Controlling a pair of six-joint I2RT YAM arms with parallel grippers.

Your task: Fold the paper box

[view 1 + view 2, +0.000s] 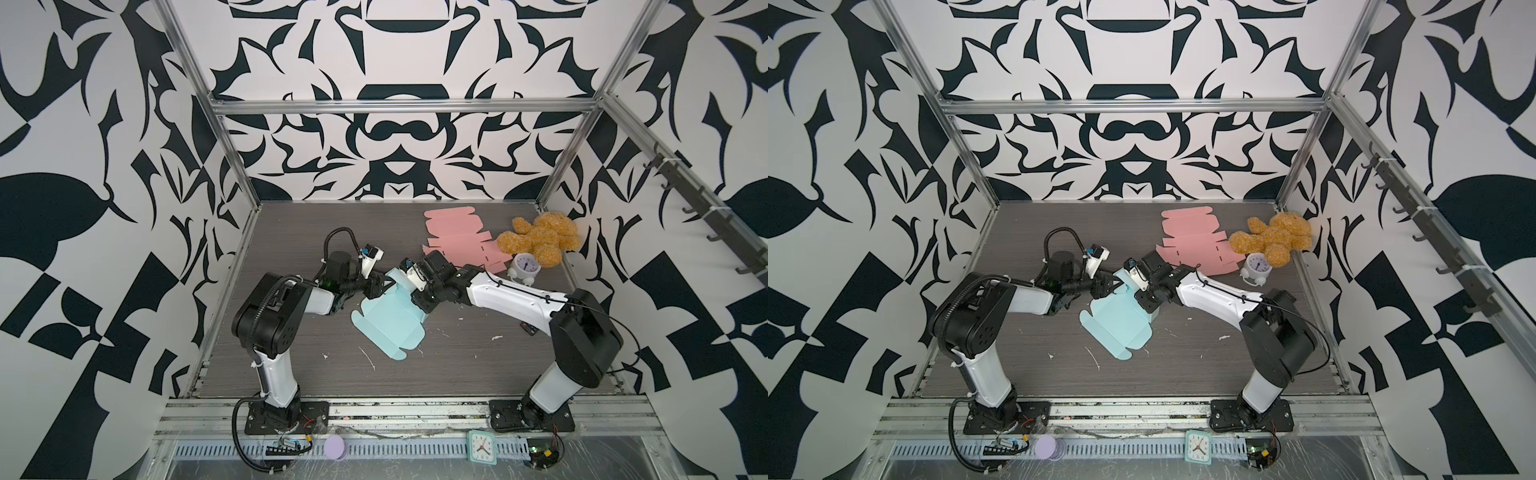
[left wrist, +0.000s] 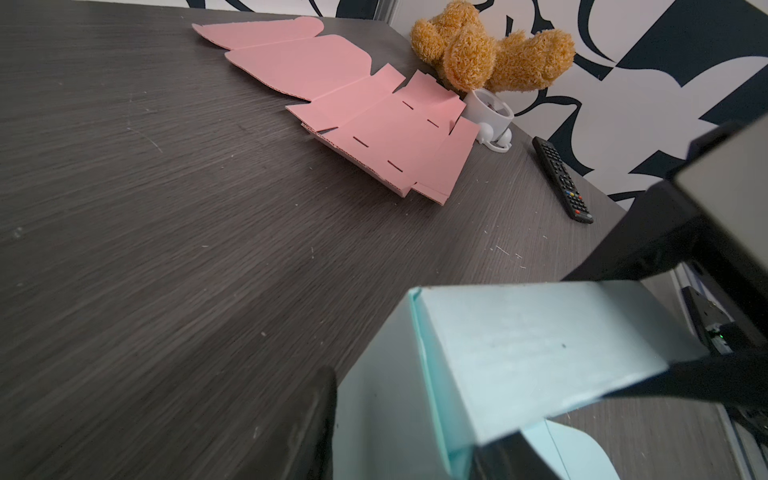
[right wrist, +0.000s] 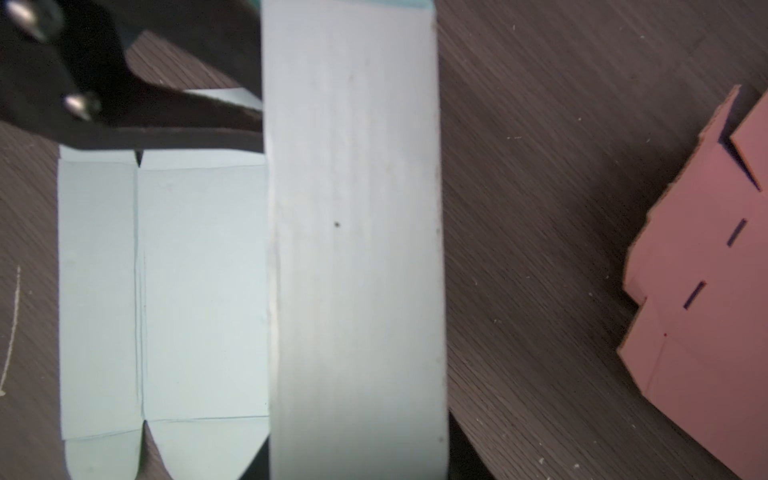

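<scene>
Blue box (image 1: 388, 322): middle of the table (image 1: 457, 365), far flap raised.
Left gripper (image 1: 376, 286): jaws astride this flap, probably to hold it upright; real grip unclear.
Right gripper (image 1: 417, 300): at the same flap; state cannot be told.

Left arm (image 1: 275, 376), right arm (image 1: 509, 293): white link shells, black joint housings; ribbed black conduit (image 1: 251, 332) (left), thin black cable (image 1: 521, 291) (right)

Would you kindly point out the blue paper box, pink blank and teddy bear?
blue paper box (image 1: 386, 322), in a top view, middle panel
pink blank (image 1: 461, 244), in a top view, centre panel
teddy bear (image 1: 540, 239), in a top view, body
</scene>
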